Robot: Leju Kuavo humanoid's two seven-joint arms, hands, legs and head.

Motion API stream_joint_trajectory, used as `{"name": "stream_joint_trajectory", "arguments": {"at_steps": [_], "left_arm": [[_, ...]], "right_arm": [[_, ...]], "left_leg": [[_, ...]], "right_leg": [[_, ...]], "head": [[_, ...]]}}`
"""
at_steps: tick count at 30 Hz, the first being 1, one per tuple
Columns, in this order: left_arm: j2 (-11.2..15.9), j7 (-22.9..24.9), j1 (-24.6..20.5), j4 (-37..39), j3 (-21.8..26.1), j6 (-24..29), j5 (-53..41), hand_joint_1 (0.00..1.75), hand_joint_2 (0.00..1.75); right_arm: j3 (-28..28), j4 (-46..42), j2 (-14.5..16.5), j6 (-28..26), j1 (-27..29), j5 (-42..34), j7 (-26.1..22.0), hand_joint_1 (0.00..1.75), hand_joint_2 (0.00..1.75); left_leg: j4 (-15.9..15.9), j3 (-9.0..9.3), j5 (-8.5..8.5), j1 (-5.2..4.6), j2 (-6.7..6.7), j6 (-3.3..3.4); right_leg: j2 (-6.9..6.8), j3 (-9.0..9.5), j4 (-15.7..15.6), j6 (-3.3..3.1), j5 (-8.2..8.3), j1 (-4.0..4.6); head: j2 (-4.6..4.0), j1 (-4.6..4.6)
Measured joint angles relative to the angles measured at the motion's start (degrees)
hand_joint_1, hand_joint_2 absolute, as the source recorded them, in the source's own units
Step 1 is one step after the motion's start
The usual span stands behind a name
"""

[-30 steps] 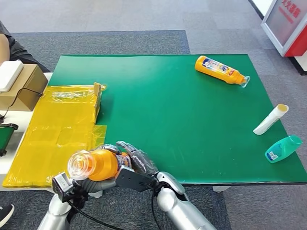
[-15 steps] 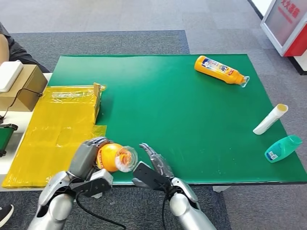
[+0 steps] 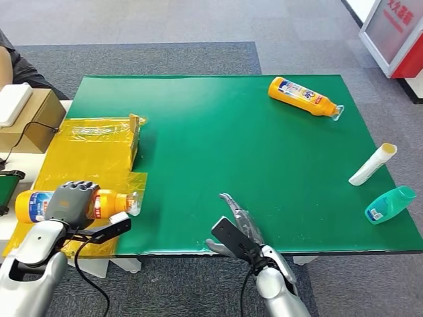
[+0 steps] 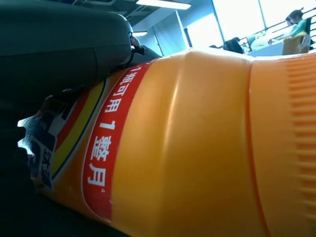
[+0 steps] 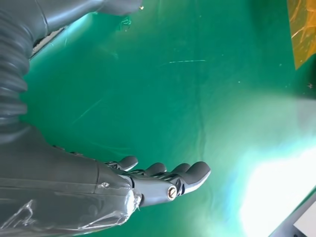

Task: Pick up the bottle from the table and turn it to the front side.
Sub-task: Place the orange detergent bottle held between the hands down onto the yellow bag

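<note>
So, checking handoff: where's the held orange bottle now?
In the head view, the orange bottle lies sideways in the left hand, over the yellow sheet at the table's left.

— Where is the left arm?

— It comes in at the near left corner, silver forearm angled up and toward the right. The left hand [image 3: 72, 200] sits at the near left, knuckles up, its dark fingers [image 3: 80, 189] curled over the middle of the orange bottle [image 3: 107, 203] and gripping it. In the left wrist view the dark palm [image 4: 56, 39] presses against the bottle's side.

— And the right?

— The right arm rises from the near edge, right of centre. The right hand [image 3: 238, 228] holds nothing, fingers [image 5: 178, 173] straight, close together and pointing away from the robot, with the thumb [image 5: 119, 6] well apart from them.
</note>
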Motion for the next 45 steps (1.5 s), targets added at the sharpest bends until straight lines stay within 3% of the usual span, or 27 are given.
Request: {"name": "stream_joint_trajectory", "arguments": {"at_steps": [5,12,14,18,26,27,30,32,38,45], "left_arm": [[0.6,-1.7,-2.3,5.4,0.1,2.1,-2.2,1.75,1.75],[0.7,-6.6,-8.1,17.1,-0.9,9.8,-2.3,1.75,1.75],[0.6,-7.1,-8.7,18.6,-1.0,10.3,-2.1,1.68,1.75],[0.3,-9.8,-14.7,30.9,-1.2,13.0,0.8,0.96,1.75],[-0.6,-10.4,-18.6,38.5,-1.1,13.8,2.2,0.91,1.75],[-0.6,-10.4,-18.8,38.9,-1.1,13.8,2.3,0.79,1.75],[-0.8,-10.4,-19.2,39.8,-1.1,13.7,2.5,0.14,1.75],[-1.0,-10.5,-19.5,40.5,-0.8,13.2,3.5,0.00,1.75],[-2.0,-17.9,-17.3,40.3,3.2,10.1,14.9,0.00,1.75],[-2.1,-24.3,-5.4,26.4,5.6,3.8,31.7,0.00,1.75]], "right_arm": [[-0.2,0.9,0.0,0.1,-0.2,-0.6,-0.8,0.00,1.75],[0.2,3.5,0.1,-0.1,-1.2,-2.2,-2.5,0.00,1.75],[0.2,3.9,0.1,-0.1,-1.2,-2.4,-2.6,0.00,1.75],[1.1,7.8,0.1,0.0,-1.8,-3.8,-2.8,0.00,1.75],[1.7,10.6,0.1,0.0,-2.0,-4.1,-2.9,0.00,1.75],[1.7,10.8,0.1,0.0,-2.0,-4.1,-2.9,0.00,1.75],[1.7,11.2,0.1,0.0,-2.0,-4.1,-2.9,0.00,1.75],[1.7,11.4,0.1,0.0,-2.0,-4.2,-2.9,0.00,1.75],[1.7,11.8,0.1,-0.4,-1.8,-4.3,-2.1,0.00,1.75],[1.5,11.6,-0.4,-1.5,-0.6,-4.7,-1.8,0.00,1.75]], "left_leg": [[0.0,0.00,0.03,0.00,0.00,-0.02],[0.0,0.00,0.05,0.01,0.00,-0.04],[0.0,0.01,0.06,0.01,0.00,-0.04],[0.0,0.01,0.07,0.00,-0.05,-0.02],[0.0,0.13,0.14,0.01,-0.06,0.03],[0.0,0.14,0.16,0.01,-0.06,0.04],[0.0,0.15,0.23,0.00,-0.06,0.04],[0.0,0.17,0.26,0.00,-0.06,0.03],[0.0,0.60,0.12,-0.01,-0.03,-0.01],[-0.1,2.09,-0.68,-0.01,-0.01,0.09]], "right_leg": [[0.00,-0.01,0.0,0.00,0.00,0.01],[0.00,0.00,0.0,-0.03,0.03,0.01],[0.00,0.00,0.0,-0.03,0.03,0.01],[-0.03,0.06,0.0,-0.01,0.03,0.01],[-0.05,0.21,0.0,-0.02,0.07,0.00],[-0.05,0.22,0.0,-0.02,0.09,0.00],[-0.05,0.23,0.0,-0.04,0.17,0.00],[-0.05,0.25,0.0,-0.03,0.22,0.00],[-0.01,0.66,0.0,-0.08,0.11,-0.03],[-0.01,2.07,0.0,-0.01,-0.78,-0.09]], "head": [[0.00,0.00],[0.00,0.01],[0.00,0.01],[0.00,0.01],[0.00,0.01],[0.00,0.01],[0.00,0.00],[0.00,0.00],[0.00,0.01],[0.00,0.01]]}}
